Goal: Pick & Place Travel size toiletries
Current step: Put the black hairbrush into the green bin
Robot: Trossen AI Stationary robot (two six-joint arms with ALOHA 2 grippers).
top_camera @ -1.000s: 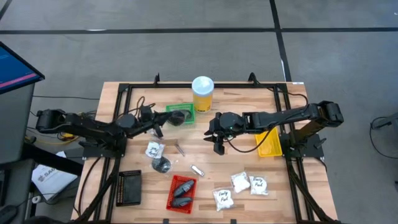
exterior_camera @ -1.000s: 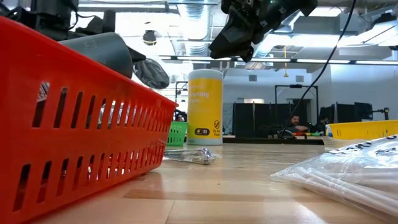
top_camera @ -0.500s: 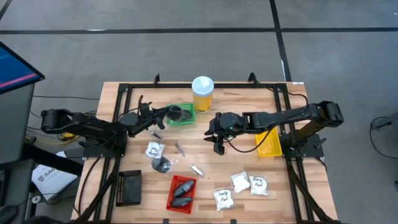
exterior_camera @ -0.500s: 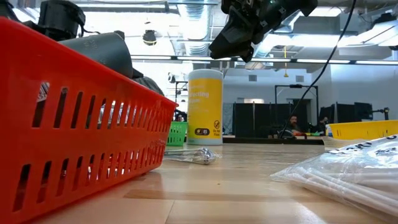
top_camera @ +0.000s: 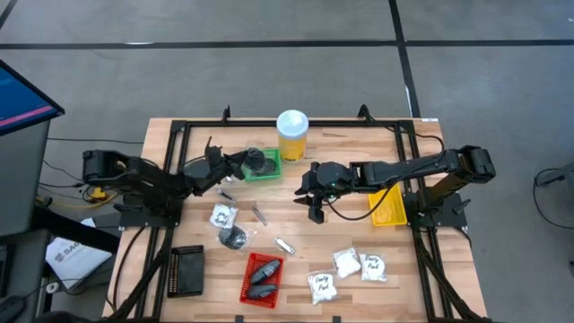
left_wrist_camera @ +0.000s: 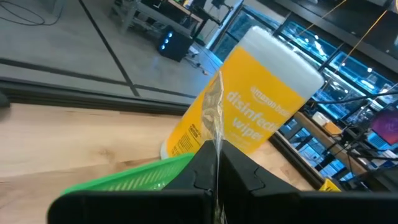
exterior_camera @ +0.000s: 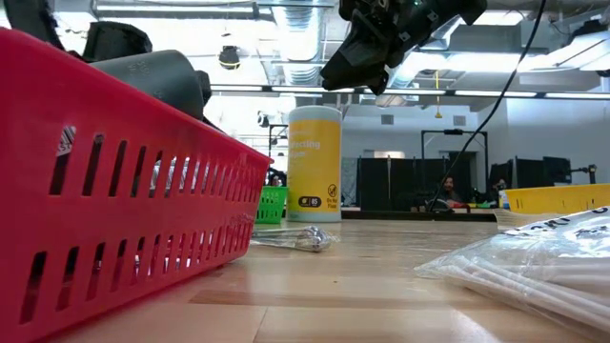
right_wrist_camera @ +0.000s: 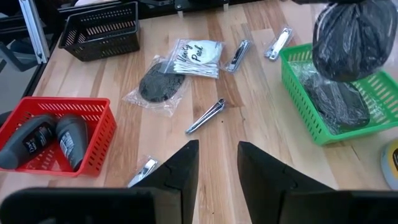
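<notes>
**Left hand holds a bagged puck above the green tray**

The wooden tabletop (top_camera: 323,242) carries everything. Both dark arms reach toward its middle from opposite sides.

The left hand (top_camera: 240,162) sits at the green tray (top_camera: 262,175), beside the yellow jar (top_camera: 292,135). Its fingers are clamped tight on the clear wrapper of a dark puck (right_wrist_camera: 345,34); in the right wrist view the puck hangs in its bag just above the tray, and a second bagged puck (right_wrist_camera: 336,102) lies inside the tray. In the left wrist view the thin wrapper edge stands pinched between the fingers, with the jar behind.

The right hand (top_camera: 314,205) hovers above the bare middle of the tabletop, fingers partly apart with nothing between them.

The red tray (top_camera: 260,278) near the front edge holds two dark bottles (right_wrist_camera: 53,138) lying side by side. The black tray (top_camera: 186,269) sits at the front left corner; the yellow tray (top_camera: 387,206) lies under the right arm.

Three white sachets (top_camera: 348,272) lie close together at the front right. Another sachet (top_camera: 221,215) lies near the left arm, with a loose bagged puck (top_camera: 232,238) just in front of it.

Thin silvery grooming tools (top_camera: 285,246) are scattered between the trays, one (top_camera: 258,213) beside the left sachet.
</notes>
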